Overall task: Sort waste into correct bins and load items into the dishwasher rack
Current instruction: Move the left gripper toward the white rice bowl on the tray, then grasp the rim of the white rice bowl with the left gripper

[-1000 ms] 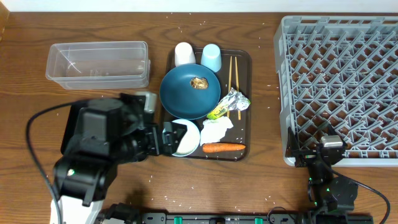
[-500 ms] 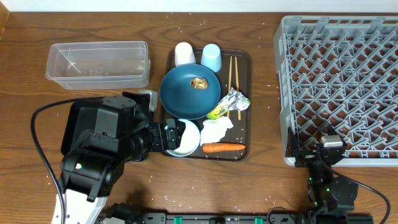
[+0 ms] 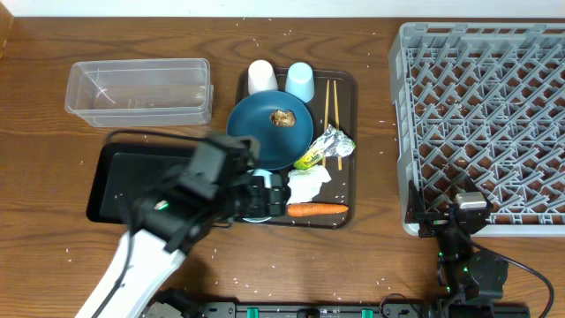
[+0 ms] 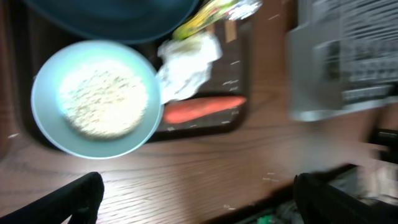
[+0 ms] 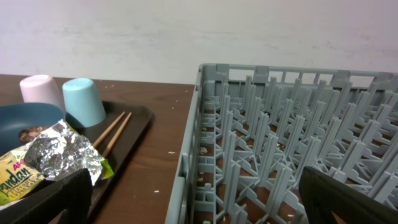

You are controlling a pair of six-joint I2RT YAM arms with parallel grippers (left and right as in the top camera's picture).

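Observation:
My left gripper (image 3: 270,194) hovers open over the light blue bowl (image 4: 93,99), which holds white rice (image 4: 102,102); in the wrist view its fingers (image 4: 81,196) frame bare wood. On the brown serving tray (image 3: 346,88) lie the crumpled tissue (image 3: 306,184), carrot (image 3: 318,209), foil wrapper (image 3: 325,146), chopsticks (image 3: 331,104), white cup (image 3: 262,77), light blue cup (image 3: 300,81) and dark blue plate (image 3: 265,137) with a brown food lump (image 3: 282,117). The clear tub (image 3: 139,88) and black tray (image 3: 115,181) sit left. My right gripper (image 3: 459,216) stands open at the front edge of the grey rack (image 3: 485,115).
Loose rice grains are scattered over the wooden table (image 3: 371,256). A black cable (image 3: 530,269) loops near the right arm's base. The rack's left side wall (image 5: 205,143) runs away ahead of the right gripper (image 5: 196,199).
The left arm has swung right and stretched out over the bowl, uncovering the black tray it was hiding. The right arm has not moved.

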